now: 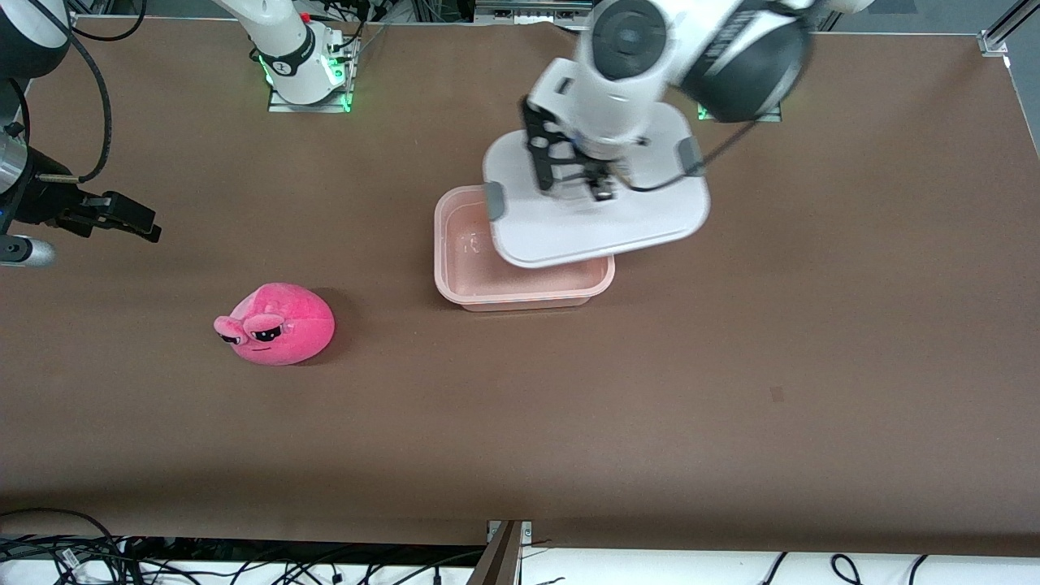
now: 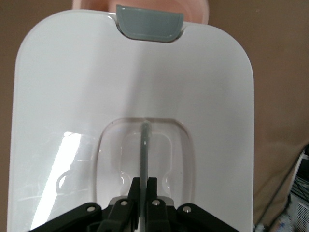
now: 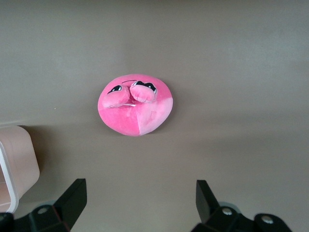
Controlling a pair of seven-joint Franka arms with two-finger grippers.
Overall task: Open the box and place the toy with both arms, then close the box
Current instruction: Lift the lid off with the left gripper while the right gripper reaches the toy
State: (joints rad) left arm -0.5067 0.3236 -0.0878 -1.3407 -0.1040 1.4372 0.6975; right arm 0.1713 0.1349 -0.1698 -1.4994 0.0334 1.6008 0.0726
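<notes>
The left gripper (image 2: 143,186) is pressed together on the thin clear handle (image 2: 144,145) in the recess of the white lid (image 1: 597,195), holding the lid lifted and tilted over the pink box (image 1: 520,280), whose opening shows partly uncovered on the side toward the right arm's end. The right gripper (image 3: 140,203) hangs with its fingers spread wide over the bare brown worktop (image 1: 731,390) near that end, holding nothing. The toy (image 1: 276,323) sits on the worktop, well apart from the box, toward the right arm's end and a little nearer the front camera. The worktop is a plain matte brown sheet; cables (image 1: 244,561) trail along its near edge. The left wrist view shows the pinch on the handle and a grey clip (image 2: 149,25) at the lid's edge; only the right wrist view shows the spread fingers with the toy on the worktop out ahead of them and a corner of the box.
</notes>
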